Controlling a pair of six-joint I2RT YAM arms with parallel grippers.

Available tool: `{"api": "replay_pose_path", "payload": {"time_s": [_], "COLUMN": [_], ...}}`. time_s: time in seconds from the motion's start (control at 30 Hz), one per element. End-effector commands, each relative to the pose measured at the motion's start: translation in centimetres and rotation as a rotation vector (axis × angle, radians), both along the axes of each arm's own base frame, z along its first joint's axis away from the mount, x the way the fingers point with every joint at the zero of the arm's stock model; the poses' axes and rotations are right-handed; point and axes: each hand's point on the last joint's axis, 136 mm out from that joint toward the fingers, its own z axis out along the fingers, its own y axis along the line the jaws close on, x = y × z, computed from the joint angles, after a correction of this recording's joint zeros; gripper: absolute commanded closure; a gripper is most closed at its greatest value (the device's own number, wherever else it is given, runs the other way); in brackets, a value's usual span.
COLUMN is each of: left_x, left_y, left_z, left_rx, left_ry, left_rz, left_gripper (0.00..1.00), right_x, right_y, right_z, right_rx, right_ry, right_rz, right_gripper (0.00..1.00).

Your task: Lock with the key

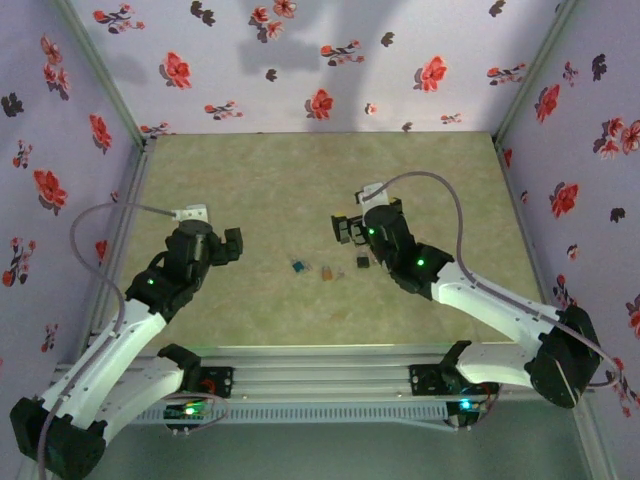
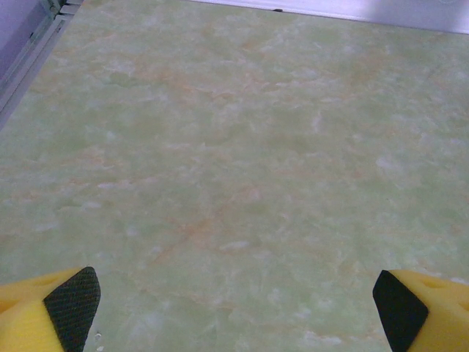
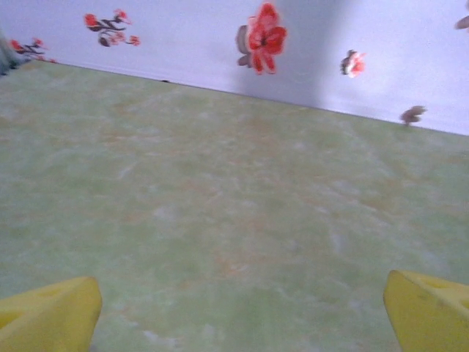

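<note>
Floral-papered walls (image 1: 300, 60) on three sides, green marbled tabletop (image 1: 300, 180) below. My left hand (image 1: 233, 247) hangs over the left-centre with jaws wide and nothing in them; in its wrist view the black pads (image 2: 69, 301) sit far apart over bare surface. My right hand (image 1: 346, 230) is wide too and empty, with yellow fingertips (image 3: 51, 315) at the frame corners.

The task things lie loose on the tabletop between the two hands, nearer the right one: a teal piece (image 1: 298, 266), a brownish piece (image 1: 327, 272) and a dark piece (image 1: 362, 262). They're too small to say which is the lock and which the key.

My guess is small, stiff, light metal that will skate if nudged. The key likely lies flat, so pinching its bow from above is fiddly, and I'd want one hand bracing the lock body by its sides. The right hand is just beside the dark piece, so I'd start there.
</note>
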Motion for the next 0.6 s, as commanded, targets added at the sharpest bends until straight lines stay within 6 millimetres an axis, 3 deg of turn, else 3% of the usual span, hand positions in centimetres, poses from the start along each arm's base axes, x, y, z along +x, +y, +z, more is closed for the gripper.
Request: {"api": "replay_pose_path", "payload": {"time_s": [0.0,0.2,0.37,0.57], "left_x": [0.2,0.2,0.2,0.3], "left_y": [0.5,0.4,0.4,0.3], "left_z": [-0.4,-0.8,-1.0,-1.3], "left_rx": [-0.002,0.008,0.007,0.003], "left_ry": [-0.007,-0.002,0.0,0.006], "left_rz": [0.034,0.026,0.027,0.032], "left_gripper": [0.0,0.0,0.0,0.0], "right_x": [0.8,1.5,0.8,0.1], "right_y": [-3.5,-8.9,-13.6,-19.0], "right_z": [2.0,2.4,2.0,0.2], "right_rx": [-0.044,0.017,0.036,0.02], "right_ry": [-0.072,-0.079,-0.17,-0.195], "right_rz": [-0.135,-0.273,-0.388,-0.546], "right_gripper": [0.01,0.01,0.01,0.01]}}
